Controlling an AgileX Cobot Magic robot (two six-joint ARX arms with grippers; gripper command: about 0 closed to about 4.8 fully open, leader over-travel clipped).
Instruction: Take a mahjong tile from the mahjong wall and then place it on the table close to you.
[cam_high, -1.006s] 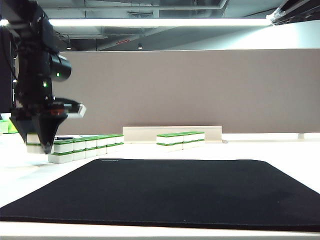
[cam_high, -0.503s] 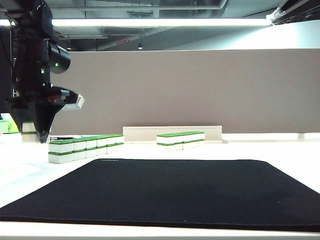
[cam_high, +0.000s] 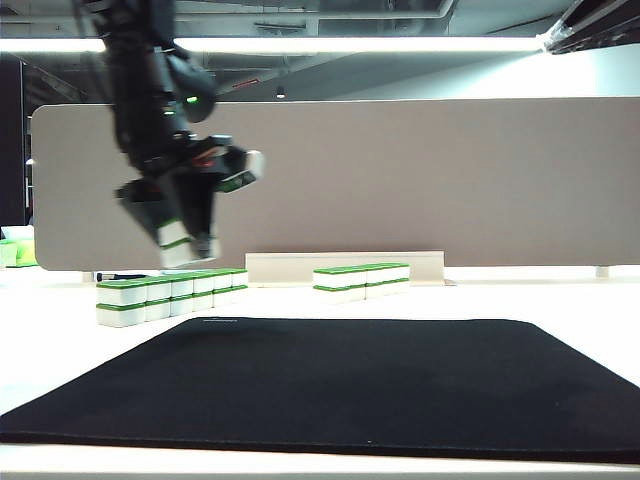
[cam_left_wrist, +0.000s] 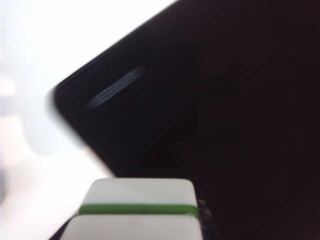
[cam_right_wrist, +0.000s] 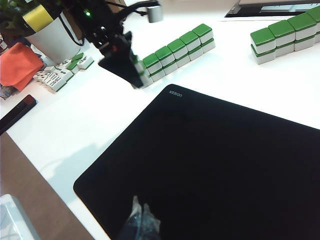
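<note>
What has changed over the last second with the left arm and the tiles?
The left gripper has risen from the near end of the mahjong wall and swung right, toward the black mat, carrying two stacked mahjong tiles clear above the wall. It was gripping the tiles throughout. The wall, the shorter row and the right gripper above the mat have stayed put.

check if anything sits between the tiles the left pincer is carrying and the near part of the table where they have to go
Nothing visible does. The left pincer holds two stacked mahjong tiles in the air above the mahjong wall. Toward the near table edge lies only the flat black mat, bare. The right pincer hovers high above the table.
</note>
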